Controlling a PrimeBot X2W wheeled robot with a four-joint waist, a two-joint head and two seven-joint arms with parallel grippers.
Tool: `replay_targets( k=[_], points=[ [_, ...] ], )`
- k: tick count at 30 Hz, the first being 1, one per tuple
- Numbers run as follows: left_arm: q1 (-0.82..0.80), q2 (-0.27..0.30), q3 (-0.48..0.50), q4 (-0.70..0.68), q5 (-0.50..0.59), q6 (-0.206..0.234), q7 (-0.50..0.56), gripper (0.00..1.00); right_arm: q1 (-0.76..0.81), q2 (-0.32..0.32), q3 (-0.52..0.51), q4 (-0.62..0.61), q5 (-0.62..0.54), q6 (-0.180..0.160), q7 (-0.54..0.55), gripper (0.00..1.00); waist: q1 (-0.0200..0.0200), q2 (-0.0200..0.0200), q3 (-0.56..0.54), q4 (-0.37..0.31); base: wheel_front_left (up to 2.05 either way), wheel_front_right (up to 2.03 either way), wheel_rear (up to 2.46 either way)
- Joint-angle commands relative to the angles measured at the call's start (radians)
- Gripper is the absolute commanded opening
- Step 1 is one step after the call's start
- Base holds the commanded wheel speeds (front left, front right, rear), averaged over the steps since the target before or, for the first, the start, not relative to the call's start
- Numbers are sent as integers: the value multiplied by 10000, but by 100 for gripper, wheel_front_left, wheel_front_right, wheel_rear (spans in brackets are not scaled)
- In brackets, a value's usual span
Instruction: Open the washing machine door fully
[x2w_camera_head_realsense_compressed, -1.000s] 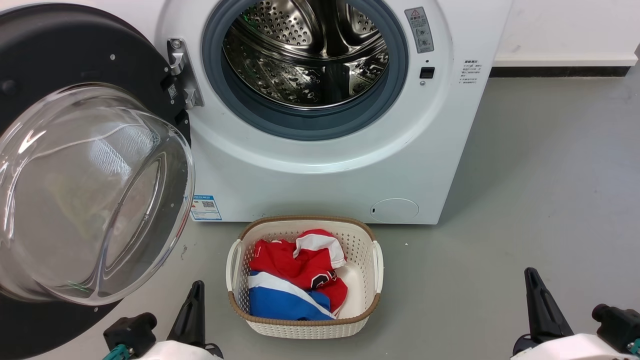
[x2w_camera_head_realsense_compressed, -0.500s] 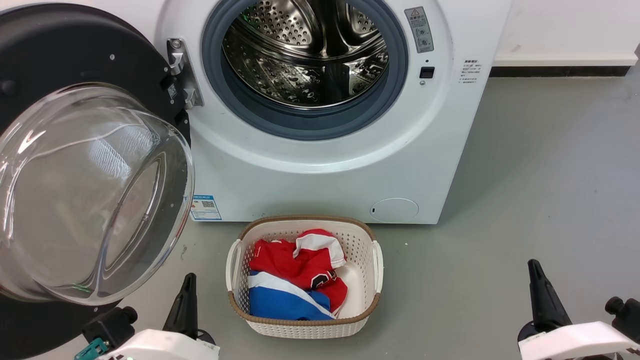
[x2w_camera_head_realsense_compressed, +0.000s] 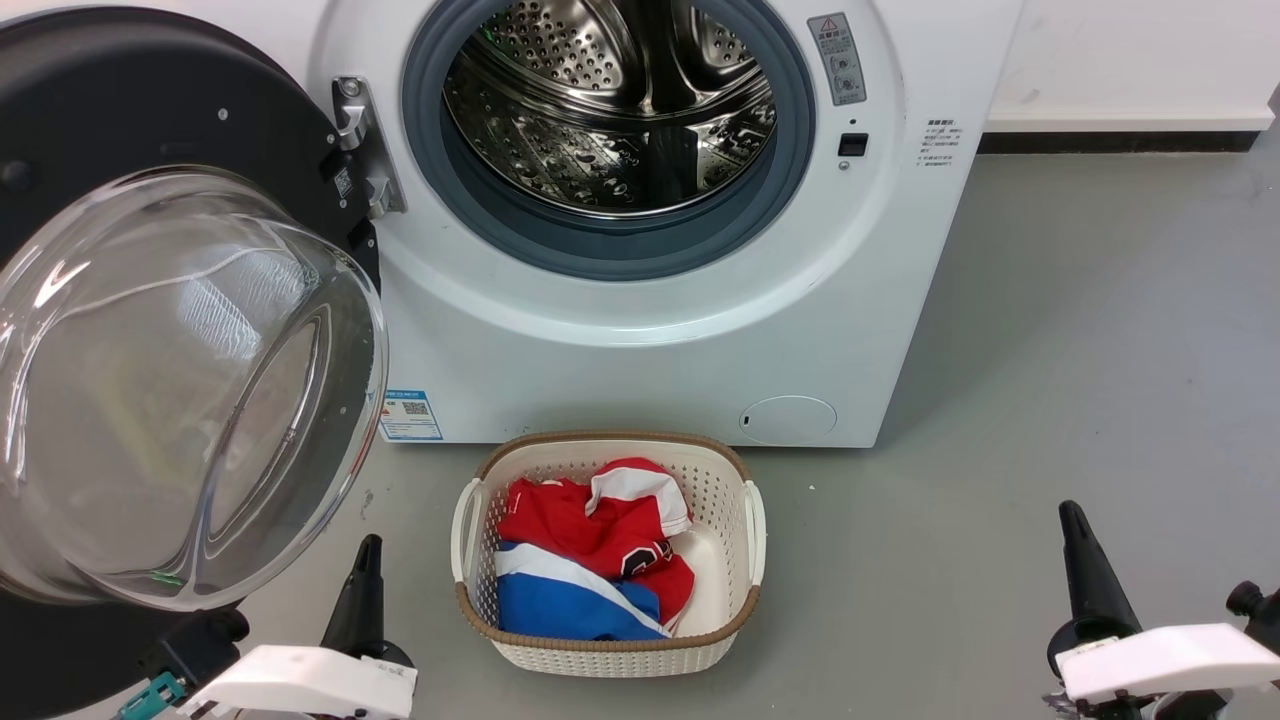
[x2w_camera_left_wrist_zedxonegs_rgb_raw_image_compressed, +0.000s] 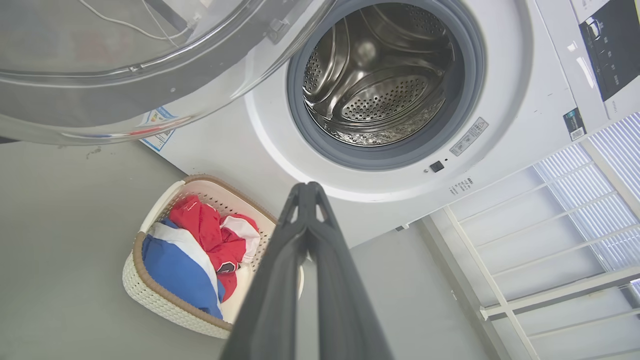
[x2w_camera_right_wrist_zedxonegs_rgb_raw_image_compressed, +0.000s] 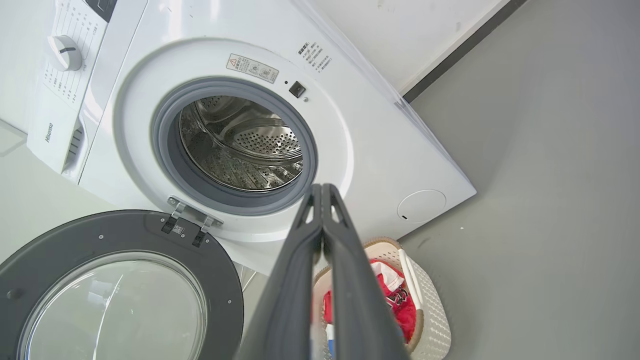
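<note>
1. washing machine door (x2w_camera_head_realsense_compressed: 170, 380): swung wide to the robot's left on its hinge (x2w_camera_head_realsense_compressed: 362, 150), glass bowl facing the head camera, drum mouth fully exposed. Looks at or near full open. Can't tell if it's on the hinge stop.
2. left gripper (x2w_camera_left_wrist_zedxonegs_rgb_raw_image_compressed: 306, 189): fingers pressed together, nothing between them. right gripper (x2w_camera_right_wrist_zedxonegs_rgb_raw_image_compressed: 322, 189): same, tips pinched on nothing. Neither touches the door.
3. Risk: in the head view the left gripper sits low, just beside the door's bottom edge. A lift or leftward sweep would clip the bowl or rim and knock the door away from the opening.
4. Risk: if the door isn't on its stop it may drift shut a little, and the task then isn't met. A final push should go on the black rim, not the bowl. Pinched tips on glossy plastic could skid.
5. Risk: basket (x2w_camera_head_realsense_compressed: 755, 520) stands on the floor (x2w_camera_head_realsense_compressed: 1050, 350) right in front of the washer (x2w_camera_head_realsense_compressed: 640, 370), between the grippers. Any forward base move hits it.
6. Containers: basket holds crumpled clothes (x2w_camera_head_realsense_compressed: 590, 560) in red, white and blue, roughly half full. drum (x2w_camera_head_realsense_compressed: 610, 110) shows bare steel and looks empty as far as visible.
</note>
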Motion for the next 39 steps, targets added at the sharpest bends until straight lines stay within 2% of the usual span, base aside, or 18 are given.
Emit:
replay_targets(
  k=[1,39],
  points=[
    [-257,2,51,-77,-259,-39,39,0,-212,-67,-19,-69,287,1,41,0,0,0,0,-1,0,0,0],
    [-751,-4,496,97,-4407,-122,1068,0,-776,-59,-206,239,4486,-1,1080,0,0,0,11,-36,0,0,0]
  ],
)
